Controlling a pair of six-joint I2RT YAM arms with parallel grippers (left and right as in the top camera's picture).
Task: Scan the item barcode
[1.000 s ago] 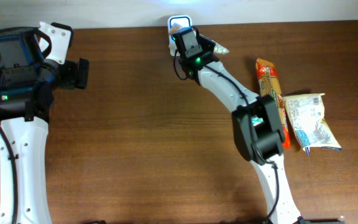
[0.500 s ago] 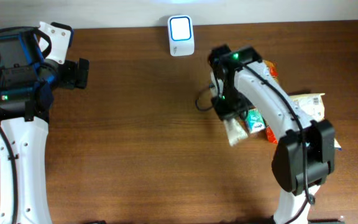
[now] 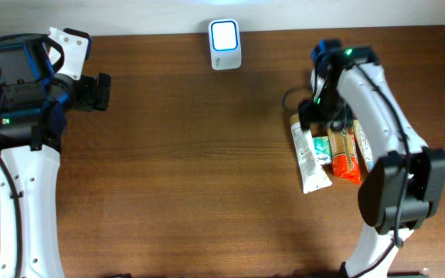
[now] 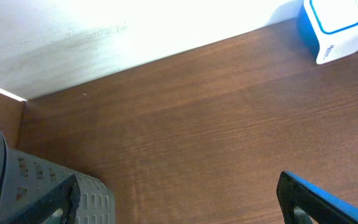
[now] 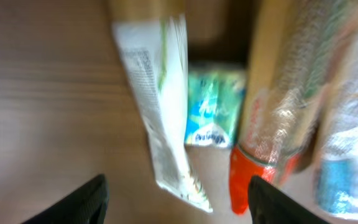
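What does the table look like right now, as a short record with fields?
Scanner: far edge of table, screen lit
Packets: white packet, green packet, orange packet, lying side by side
Right gripper: open, above the packets, holding nothing
Left gripper: open, empty, far left

Overhead: the left arm [image 3: 22, 185] rises along the left edge, white link running up from the bottom. Its wrist is bent so the left tool [image 3: 100, 91] points down at the table. Its fingers [image 4: 312, 200] are wide apart, nothing between them. The right arm [image 3: 381, 96] comes up from the lower right, then arcs up and back left. The right tool [image 5: 179, 196] is aimed straight down, fingers [image 5: 82, 202] spread, gripping nothing.
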